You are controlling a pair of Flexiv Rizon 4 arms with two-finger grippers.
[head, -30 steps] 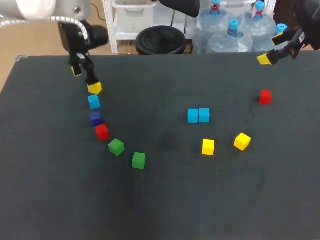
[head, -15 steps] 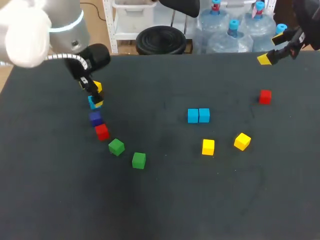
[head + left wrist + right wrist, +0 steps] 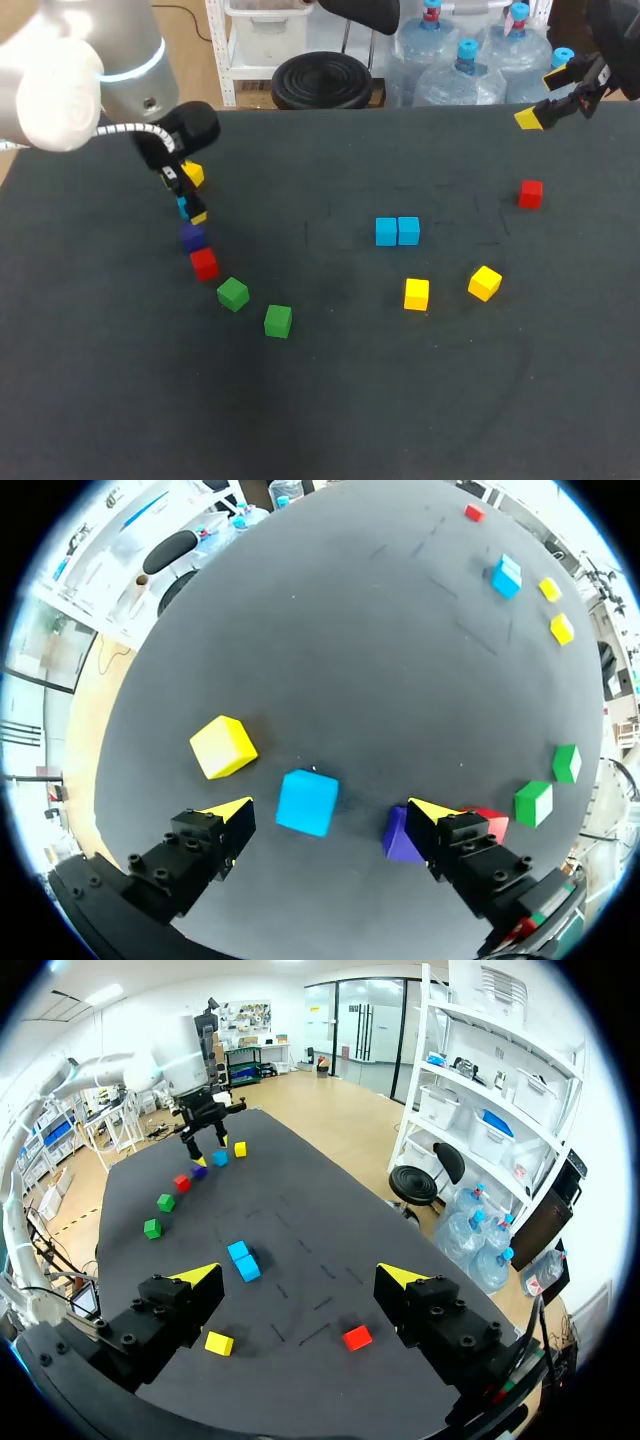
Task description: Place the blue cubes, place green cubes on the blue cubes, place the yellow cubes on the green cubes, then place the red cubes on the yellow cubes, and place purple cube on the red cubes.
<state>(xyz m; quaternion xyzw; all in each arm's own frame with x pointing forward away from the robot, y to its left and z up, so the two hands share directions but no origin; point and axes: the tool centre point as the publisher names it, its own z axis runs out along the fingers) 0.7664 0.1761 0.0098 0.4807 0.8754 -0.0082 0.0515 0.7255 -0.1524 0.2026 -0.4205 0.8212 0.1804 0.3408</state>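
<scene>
Dark tabletop (image 3: 420, 420) is used as work surface. Left pincer (image 3: 330, 810) is spread, untouching, astride a stray blue cube (image 3: 307, 802), judged ready for pickup toward the blue pair (image 3: 386, 231). Right pincer (image 3: 298, 1276) is held released, empty, aside.

The head view looks down from above and behind onto the whole surface (image 3: 330, 400). The left wrist view sits close over the surface's left side, facing a lone blue cube (image 3: 307, 802). The right wrist view hangs high at the far right corner, looking back across everything. All three share the paired blue cubes (image 3: 397, 231).
</scene>
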